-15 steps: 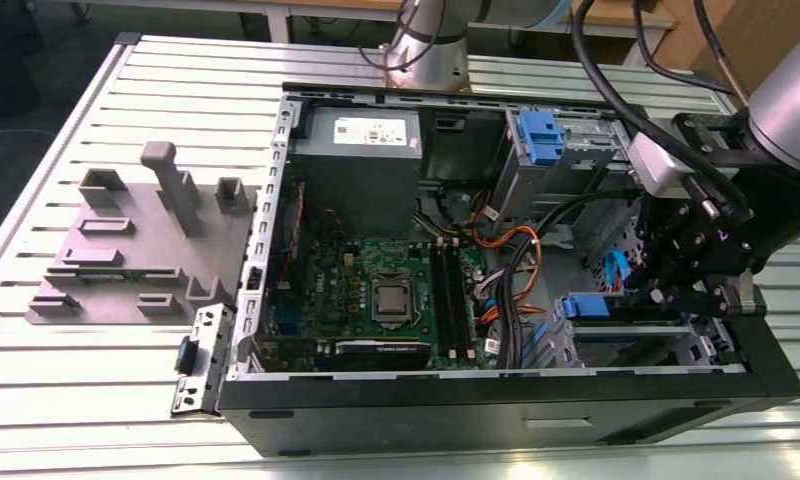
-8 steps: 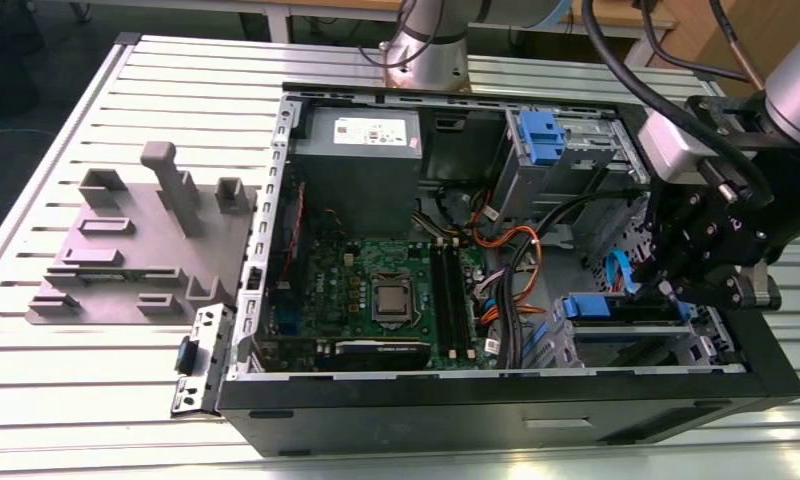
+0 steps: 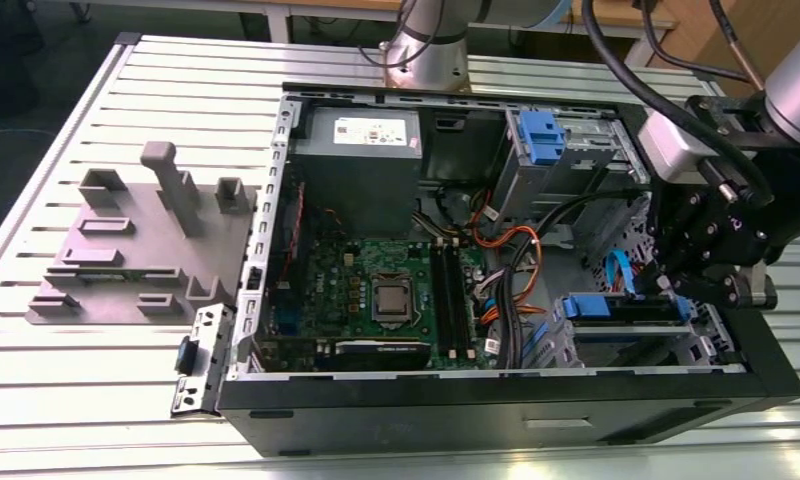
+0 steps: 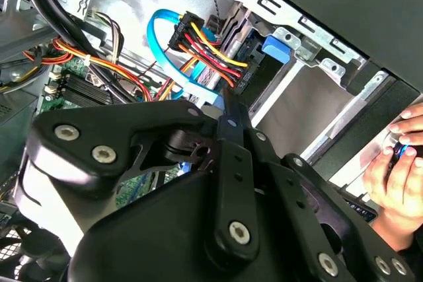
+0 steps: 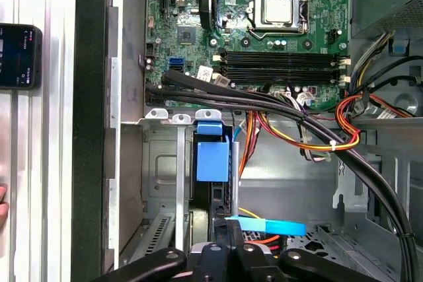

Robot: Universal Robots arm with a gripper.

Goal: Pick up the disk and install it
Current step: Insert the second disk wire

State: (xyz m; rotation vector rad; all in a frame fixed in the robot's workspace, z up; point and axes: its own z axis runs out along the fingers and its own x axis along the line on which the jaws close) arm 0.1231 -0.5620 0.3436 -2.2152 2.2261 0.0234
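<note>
Gripper [image 5: 229, 222], closed tight (tips touching), sits just beside the disk [image 5: 213, 160] seated in its bay [image 5: 165, 183].

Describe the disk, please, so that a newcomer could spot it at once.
Find the open black computer case. In its near corner at the exterior view's right, by the tool, sits the disk, edged with a blue frame. The other blue bracket stands farther back, near the grey power supply.

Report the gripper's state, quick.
Black gripper: fingers closed together, nothing visibly held between them.
</note>
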